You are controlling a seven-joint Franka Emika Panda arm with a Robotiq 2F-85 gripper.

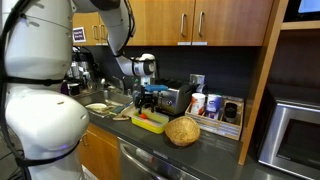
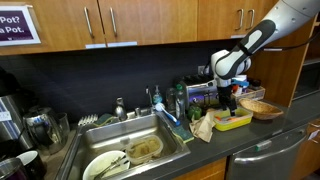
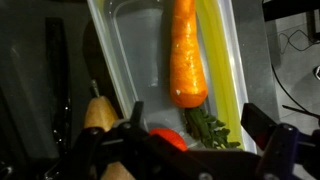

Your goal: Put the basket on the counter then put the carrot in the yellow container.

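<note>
Orange carrot lies lengthwise inside the yellow container, its green end toward the claw, which hangs released just above it, jaws spread to either side. Wicker basket sits on the dark counter beside the container.

Wooden upper cabinets hang over a dark backsplash, with a steel sink below.

I see the orange carrot with green leaves inside the yellow-green container, the tan woven basket beside that container, and the dark grey counter beneath it.
</note>
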